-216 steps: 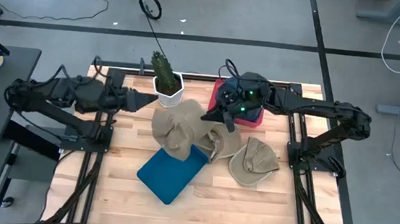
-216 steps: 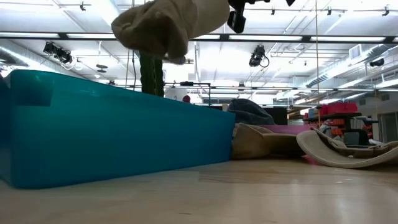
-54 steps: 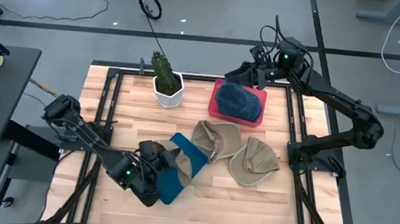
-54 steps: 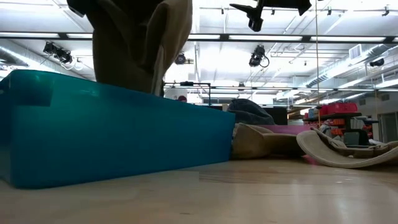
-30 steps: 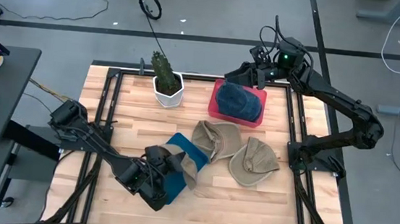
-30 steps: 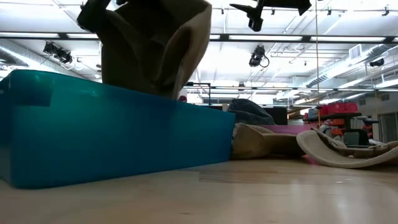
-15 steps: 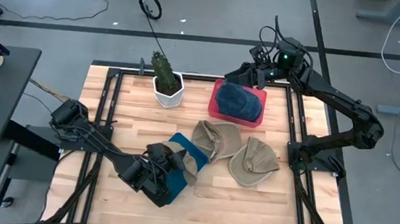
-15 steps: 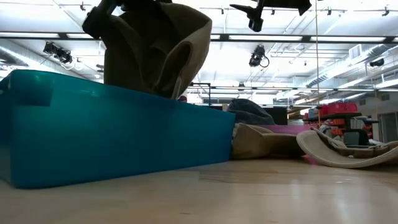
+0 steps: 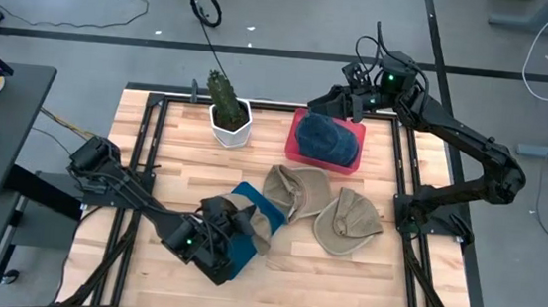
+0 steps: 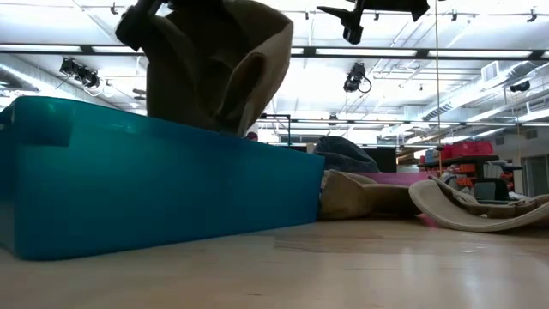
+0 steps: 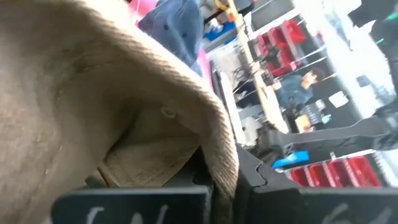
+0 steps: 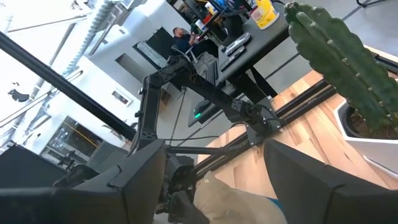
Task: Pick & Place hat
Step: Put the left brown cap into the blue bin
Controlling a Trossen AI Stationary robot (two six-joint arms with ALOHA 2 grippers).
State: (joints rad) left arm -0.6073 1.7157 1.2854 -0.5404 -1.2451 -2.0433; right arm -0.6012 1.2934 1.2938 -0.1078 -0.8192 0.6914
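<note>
Hat fabric, tan and crumpled, hangs bunched in the left gripper, whose fingers are pressed together on it, right over the teal bin. From table height the tan hat sags down so that its lowest folds dip behind the bin's near wall; whether the cloth touches the bin's floor I cannot tell. The left arm reaches in from the table's left edge with its elbow raised and stretches out nearly flat toward the bin, its wrist angled over the bin's left corner. In the left wrist view the hat's brim and inner seam fill about the left half. Just to the right of the bin lie two more tan caps: one touching or nearly touching the bin's right end, the other farther right, upside down with its hollow showing. Beyond the bin, toward the back of the table, a pink tray holds a dark blue hat. To the left of that tray, and behind the bin, stands a cactus in a white pot. The right gripper hangs high over the pink tray's back edge, well apart from the bin, its fingers spread and holding nothing, the right arm bent in a raised elbow.
</note>
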